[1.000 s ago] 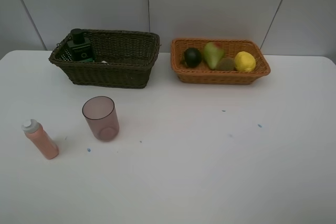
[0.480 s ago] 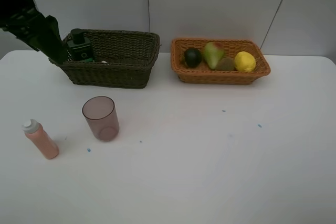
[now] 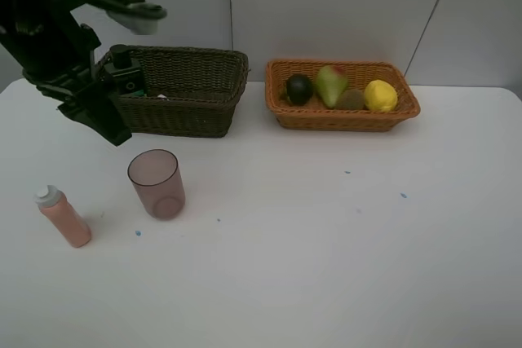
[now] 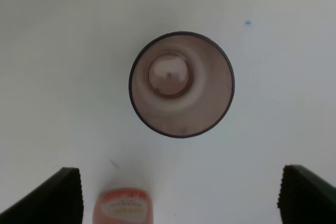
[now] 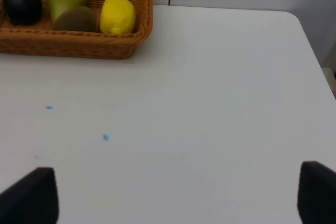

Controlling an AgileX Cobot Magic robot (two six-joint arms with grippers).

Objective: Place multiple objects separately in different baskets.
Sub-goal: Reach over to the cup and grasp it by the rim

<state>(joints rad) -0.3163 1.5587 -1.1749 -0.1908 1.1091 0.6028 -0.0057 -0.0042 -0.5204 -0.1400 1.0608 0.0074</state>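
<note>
Translucent pinkish cup [image 4: 181, 84] is standing upright on white worktop [image 3: 326, 242], round mouth facing up, long axis vertical, no markings. Left tool [image 4: 181, 195] is hanging above it w/ jaws spread wide, gripping nothing; cup is sitting just ahead of the gap. Pink white-capped bottle [image 4: 123, 207] is standing on the worktop; label print too small to read. Right tool [image 5: 173, 195] is gaping too, empty, w/ orange-tan basket [image 5: 79, 45] well ahead of it.

dark brown woven basket [image 3: 175, 116] | orange-tan basket [image 3: 342, 120] | yellow lemon [image 3: 380, 95] | pinkish cup [image 3: 157, 185] | white table [image 3: 326, 242]
</note>
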